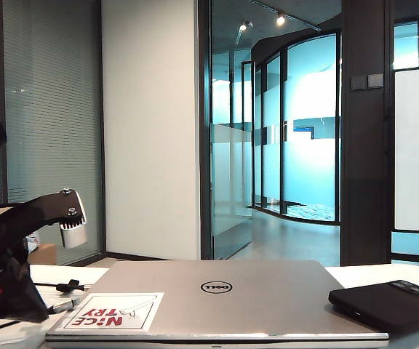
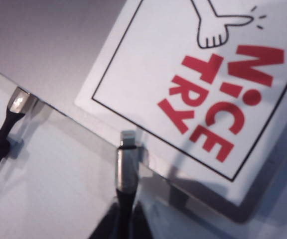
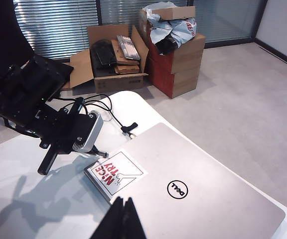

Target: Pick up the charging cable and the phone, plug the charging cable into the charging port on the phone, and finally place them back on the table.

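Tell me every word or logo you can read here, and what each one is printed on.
"NICE TRY", in red letters under a drawn hand: on the white sticker stuck to the laptop lid.
"DELL", in a ring: the logo in the middle of that silver lid.
Nothing readable shows on the phone, the charging cable or the cardboard boxes; any print there is too small.

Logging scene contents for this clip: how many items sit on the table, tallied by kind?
Laptops: 1, the silver Dell laptop with a red-lettered sticker
Phones: 1, the black phone beside the laptop
Charging cables: 1, the charging cable, its plug end in the left hand
Total: 3
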Robot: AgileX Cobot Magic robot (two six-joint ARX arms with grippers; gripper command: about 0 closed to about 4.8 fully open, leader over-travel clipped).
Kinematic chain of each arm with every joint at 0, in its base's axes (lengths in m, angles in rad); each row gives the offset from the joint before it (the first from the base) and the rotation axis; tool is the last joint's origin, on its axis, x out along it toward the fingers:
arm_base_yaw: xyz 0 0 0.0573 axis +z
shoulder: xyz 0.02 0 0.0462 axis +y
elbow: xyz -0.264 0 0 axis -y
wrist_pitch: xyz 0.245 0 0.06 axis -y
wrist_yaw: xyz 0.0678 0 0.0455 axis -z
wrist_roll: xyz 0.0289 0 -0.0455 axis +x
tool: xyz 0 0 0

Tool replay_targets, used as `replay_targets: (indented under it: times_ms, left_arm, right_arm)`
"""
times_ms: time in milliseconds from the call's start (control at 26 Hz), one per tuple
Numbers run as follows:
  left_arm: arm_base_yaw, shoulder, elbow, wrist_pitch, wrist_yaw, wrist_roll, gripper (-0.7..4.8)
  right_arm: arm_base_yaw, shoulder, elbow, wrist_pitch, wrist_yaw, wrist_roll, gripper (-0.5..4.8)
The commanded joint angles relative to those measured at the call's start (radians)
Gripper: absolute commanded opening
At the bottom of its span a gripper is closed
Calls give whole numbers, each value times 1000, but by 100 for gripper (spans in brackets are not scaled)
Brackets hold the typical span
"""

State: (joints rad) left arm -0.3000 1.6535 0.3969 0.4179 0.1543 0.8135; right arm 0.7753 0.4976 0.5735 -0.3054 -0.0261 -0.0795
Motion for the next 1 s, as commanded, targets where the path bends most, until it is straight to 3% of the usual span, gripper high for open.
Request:
replay_targets:
  times_ms: [38, 231, 346, 654, 693, 770, 923, 1000]
  left_arm:
    - [-1, -1, 2, 1, 7, -3, -6]
    - [-1, -20, 12, -16, 7, -78, -6]
    - [-1, -61, 45, -93, 7, -127, -6]
    - [-1, -200, 133, -226, 7, -475, -6]
    - [-1, -240, 147, -238, 7, -578, -6]
    - [-1, -298, 170, -281, 7, -683, -6]
    - [-1, -366, 205, -367, 7, -766, -6]
    - [-1, -430, 234, -439, 7, -800, -6]
  right_arm:
    - [0, -2, 5, 18, 6, -3, -6]
    - [0, -2, 5, 18, 6, -3, -6]
    - [0, -2, 5, 19, 8, -3, -6]
    - [0, -2, 5, 21, 60, 9, -6]
    - [0, -2, 5, 20, 97, 11, -6]
    - [-2, -2, 5, 17, 150, 47, -6]
    - [-27, -1, 4, 14, 160, 92, -6]
    - [-76, 13, 4, 4, 159, 171, -6]
